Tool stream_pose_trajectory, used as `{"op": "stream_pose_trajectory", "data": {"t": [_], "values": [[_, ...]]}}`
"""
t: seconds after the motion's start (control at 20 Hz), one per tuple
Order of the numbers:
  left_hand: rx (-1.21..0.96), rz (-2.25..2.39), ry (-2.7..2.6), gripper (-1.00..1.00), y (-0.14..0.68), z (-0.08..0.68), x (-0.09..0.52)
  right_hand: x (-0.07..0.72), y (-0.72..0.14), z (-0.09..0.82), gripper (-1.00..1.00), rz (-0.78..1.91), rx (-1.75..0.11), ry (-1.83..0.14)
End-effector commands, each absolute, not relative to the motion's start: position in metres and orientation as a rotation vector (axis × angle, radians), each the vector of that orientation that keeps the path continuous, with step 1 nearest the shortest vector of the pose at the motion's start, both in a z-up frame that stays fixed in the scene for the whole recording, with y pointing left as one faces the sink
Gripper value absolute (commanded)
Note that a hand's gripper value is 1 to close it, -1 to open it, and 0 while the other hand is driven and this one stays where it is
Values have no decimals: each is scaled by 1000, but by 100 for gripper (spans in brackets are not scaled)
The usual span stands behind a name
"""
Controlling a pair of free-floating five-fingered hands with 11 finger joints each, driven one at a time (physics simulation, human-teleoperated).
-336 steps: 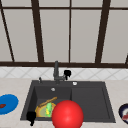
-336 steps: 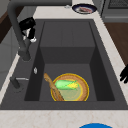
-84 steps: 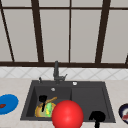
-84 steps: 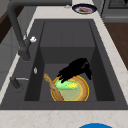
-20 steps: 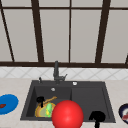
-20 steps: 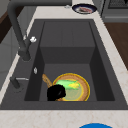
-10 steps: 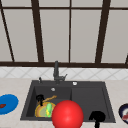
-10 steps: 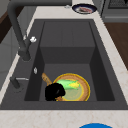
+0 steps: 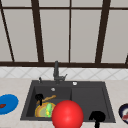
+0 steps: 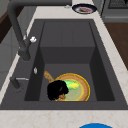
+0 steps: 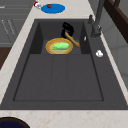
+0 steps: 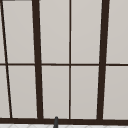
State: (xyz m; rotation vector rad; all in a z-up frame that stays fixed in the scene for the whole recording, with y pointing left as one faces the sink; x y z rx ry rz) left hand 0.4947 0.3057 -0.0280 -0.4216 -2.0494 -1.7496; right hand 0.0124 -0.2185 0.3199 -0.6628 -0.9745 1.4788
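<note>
Right sink basin (image 11: 60,77) open; left basin crowded: yellow plate (image 11: 51,49), wooden handle (image 11: 72,40); faucet (image 9: 56,71) behind.

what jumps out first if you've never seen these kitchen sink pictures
A big red ball dominates the bottom of the front view, before the dark sink. In the sink's left basin lies a yellow plate with something green on it, and the left hand sits at the wooden handle beside it. The right hand hangs at the sink's front right edge, and a blue plate lies on the left counter.
</note>
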Motion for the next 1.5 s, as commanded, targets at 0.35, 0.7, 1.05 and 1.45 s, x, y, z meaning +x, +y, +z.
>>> {"op": "stream_pose_trajectory", "data": {"t": [0.35, 0.7, 1.05, 1.45], "values": [[-432, -1825, -2103, 100, 310, 36, 462, 12, -219, 320, 0, 1479, -663, -975], [-404, -1818, -2077, 100, 310, 89, 429, 12, -219, 320, 0, 1479, -663, -975], [-393, -1805, -2065, 100, 310, 143, 400, 12, -219, 320, 0, 1479, -663, -975], [-380, -1810, -2074, 100, 314, 205, 375, 12, -219, 320, 0, 1479, -663, -975]]}}
